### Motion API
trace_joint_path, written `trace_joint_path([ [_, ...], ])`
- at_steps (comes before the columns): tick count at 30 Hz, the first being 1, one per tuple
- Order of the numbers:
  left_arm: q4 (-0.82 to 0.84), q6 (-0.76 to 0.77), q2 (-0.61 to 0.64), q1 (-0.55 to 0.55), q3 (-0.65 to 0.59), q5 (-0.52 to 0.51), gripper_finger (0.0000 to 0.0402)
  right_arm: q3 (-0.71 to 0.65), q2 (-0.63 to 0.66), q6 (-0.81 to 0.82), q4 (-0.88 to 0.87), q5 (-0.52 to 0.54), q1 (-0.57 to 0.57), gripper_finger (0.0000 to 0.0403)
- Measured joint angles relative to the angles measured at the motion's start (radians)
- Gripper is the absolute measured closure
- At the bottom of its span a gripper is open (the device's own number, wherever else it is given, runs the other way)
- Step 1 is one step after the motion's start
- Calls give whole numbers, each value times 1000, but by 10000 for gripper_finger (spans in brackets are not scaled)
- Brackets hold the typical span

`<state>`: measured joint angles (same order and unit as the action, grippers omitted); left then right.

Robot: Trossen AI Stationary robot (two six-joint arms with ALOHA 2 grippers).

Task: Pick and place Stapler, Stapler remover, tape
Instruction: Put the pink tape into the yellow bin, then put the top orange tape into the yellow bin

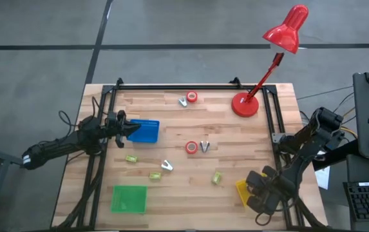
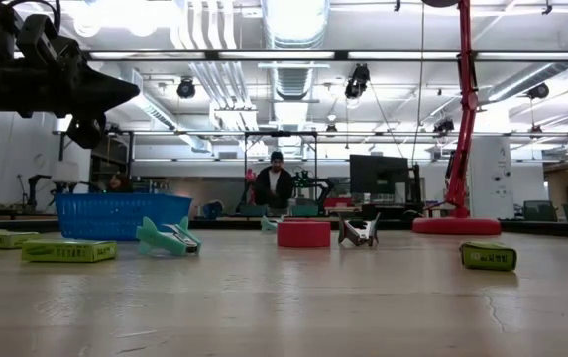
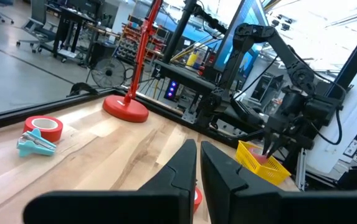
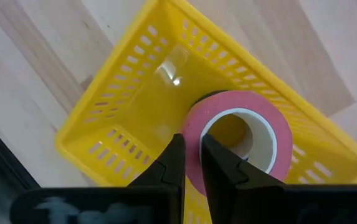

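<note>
My right gripper (image 4: pixel 192 155) hangs over the yellow basket (image 4: pixel 116 124) at the table's near right corner, shut on a red tape roll (image 4: pixel 259 118). My left gripper (image 1: pixel 132 129) hovers shut above the blue basket (image 1: pixel 147 131), holding nothing. Two more red tape rolls lie flat on the table, one at mid-table (image 1: pixel 191 147) and one near the far edge (image 1: pixel 191 97). A stapler remover lies beside each (image 1: pixel 205 146) (image 1: pixel 182 101), and a third (image 1: pixel 166 165) lies nearer. Small yellow-green boxes (image 1: pixel 131 158) (image 1: pixel 154 175) (image 1: pixel 216 178) lie on the near half. My right gripper holds the red tape roll by its ring wall (image 4: pixel 194 127), one finger inside the pale core and one outside. The fingers come from above, pointing down into the yellow basket. The roll sits tilted within the basket's walls; whether it rests on the basket's floor I cannot tell.
A red desk lamp stands with its round base (image 1: pixel 245 104) at the far right. A green basket (image 1: pixel 129 198) sits at the near left. Black frame rails (image 1: pixel 171 86) run along the table's far, left and right sides. People show in the room beyond (image 2: pixel 276 183).
</note>
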<state>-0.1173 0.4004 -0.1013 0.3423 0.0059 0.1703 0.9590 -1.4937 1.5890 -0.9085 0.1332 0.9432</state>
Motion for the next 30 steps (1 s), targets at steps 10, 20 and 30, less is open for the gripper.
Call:
trace_joint_path([
  [10, 0, 0, 0, 0, 0, 0, 376, -3, 0, 31, 7, -22, 0, 340],
  [20, 0, 0, 0, 0, 0, 0, 376, 19, 0, 58, -50, -30, 0, 310],
  [30, 0, 0, 0, 0, 0, 0, 376, 133, 11, 2, -234, 79, -1, 268],
])
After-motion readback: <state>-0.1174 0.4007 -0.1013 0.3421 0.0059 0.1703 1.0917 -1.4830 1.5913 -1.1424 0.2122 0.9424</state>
